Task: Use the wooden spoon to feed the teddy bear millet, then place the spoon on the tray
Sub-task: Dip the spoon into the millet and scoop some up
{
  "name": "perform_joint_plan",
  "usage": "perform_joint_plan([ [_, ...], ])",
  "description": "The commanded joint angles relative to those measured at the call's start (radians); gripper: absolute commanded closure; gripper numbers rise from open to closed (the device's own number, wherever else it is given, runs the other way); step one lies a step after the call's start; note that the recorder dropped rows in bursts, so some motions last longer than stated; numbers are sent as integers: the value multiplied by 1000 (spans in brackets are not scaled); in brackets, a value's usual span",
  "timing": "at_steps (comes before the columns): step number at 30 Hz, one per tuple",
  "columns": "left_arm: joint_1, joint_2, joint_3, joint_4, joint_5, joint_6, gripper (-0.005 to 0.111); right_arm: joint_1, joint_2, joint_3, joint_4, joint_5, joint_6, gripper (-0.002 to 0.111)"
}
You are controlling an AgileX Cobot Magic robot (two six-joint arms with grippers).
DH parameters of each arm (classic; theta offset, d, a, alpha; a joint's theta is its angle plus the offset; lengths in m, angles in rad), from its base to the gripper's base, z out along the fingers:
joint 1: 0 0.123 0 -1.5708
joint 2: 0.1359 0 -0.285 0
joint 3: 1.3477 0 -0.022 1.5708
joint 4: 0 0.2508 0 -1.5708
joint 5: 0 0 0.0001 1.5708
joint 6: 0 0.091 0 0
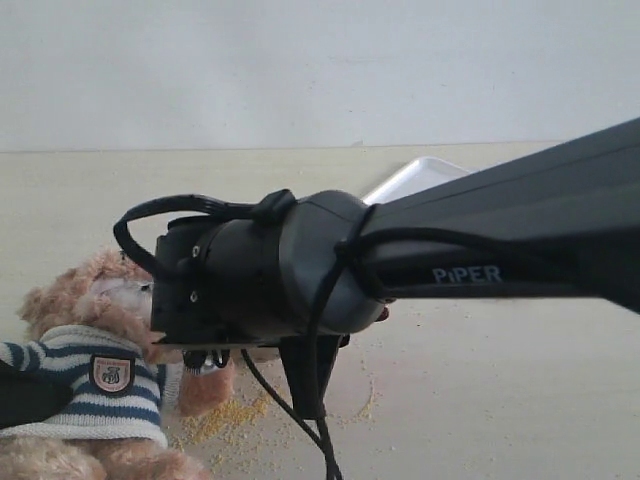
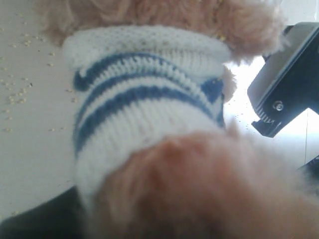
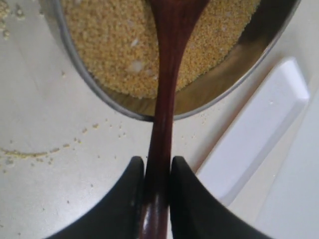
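Your right gripper is clamped snug on the tail end of the wooden spoon, whose handle is glossy, stiff and likely twisty, with its tip at the loose millet in the steel bowl, tray just beside.

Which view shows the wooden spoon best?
Right wrist view: the wooden spoon is clamped by its handle between the fingers, head over the millet. The exterior view's right arm largely hides it; the left wrist view shows the teddy bear, no spoon.
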Motion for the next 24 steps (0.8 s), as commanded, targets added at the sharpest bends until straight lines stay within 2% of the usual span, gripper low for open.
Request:
perform_joint_plan([
  [1, 3, 4, -5, -13, 14, 4, 102, -17, -6, -50, 54, -1, -4, 101],
  [7, 3, 4, -5, -13, 14, 4, 102, -35, -6, -98, 154, -1, -12, 101],
  [24, 3, 4, -5, -13, 14, 4, 102, -100, -80, -98, 332, 17, -12, 101],
])
